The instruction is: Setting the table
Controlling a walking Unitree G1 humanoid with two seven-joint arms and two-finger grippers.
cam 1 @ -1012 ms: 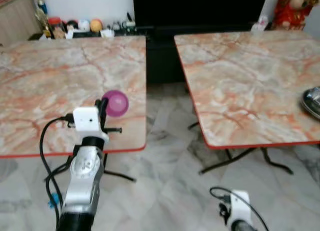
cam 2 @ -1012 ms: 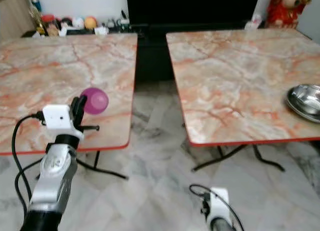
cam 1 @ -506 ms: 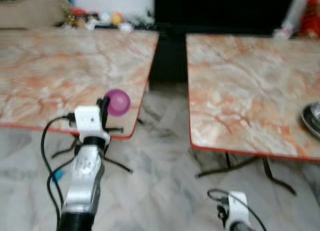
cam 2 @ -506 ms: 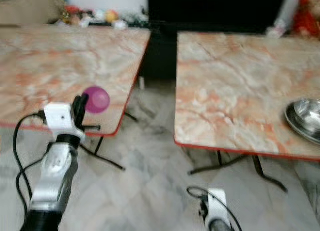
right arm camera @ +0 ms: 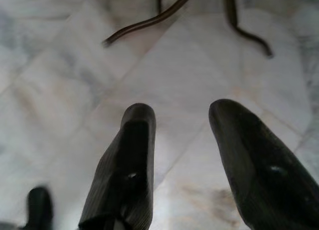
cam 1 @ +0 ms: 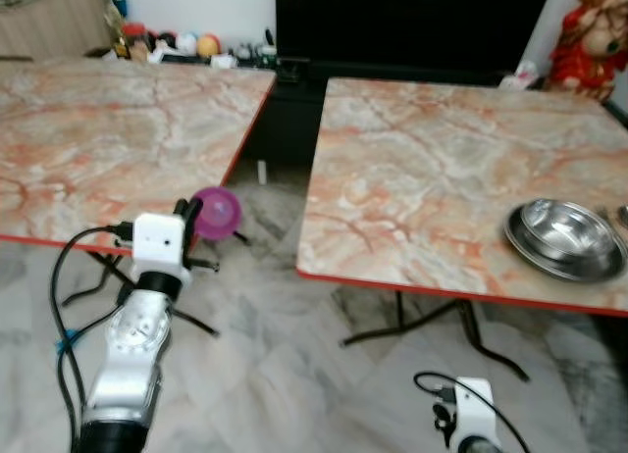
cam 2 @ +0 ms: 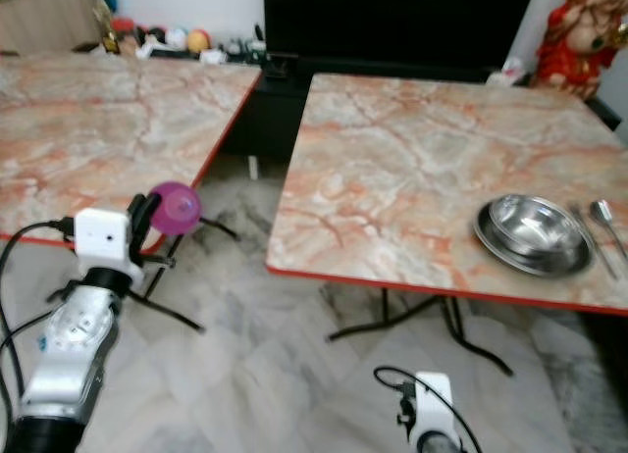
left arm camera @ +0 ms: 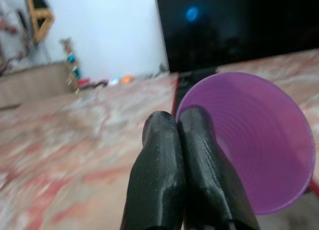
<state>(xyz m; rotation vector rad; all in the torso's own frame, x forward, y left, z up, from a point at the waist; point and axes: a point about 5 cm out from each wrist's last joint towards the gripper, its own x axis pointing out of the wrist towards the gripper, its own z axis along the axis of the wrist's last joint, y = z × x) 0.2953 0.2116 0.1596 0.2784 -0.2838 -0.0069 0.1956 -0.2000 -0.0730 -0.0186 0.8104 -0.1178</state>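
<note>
One purple cup sits pinched at its rim in the left tool, whose fingers are pressed together on the cup wall, held above the floor beside the left tabletop's red edge. Since a second ago the camera has swung right, bringing a stack of steel bowls and two utensils on the right tabletop into fuller view. Two marble-patterned tabletops stand on a marble floor before a dark cabinet. The right tool hangs low, fingers spread apart.
</note>
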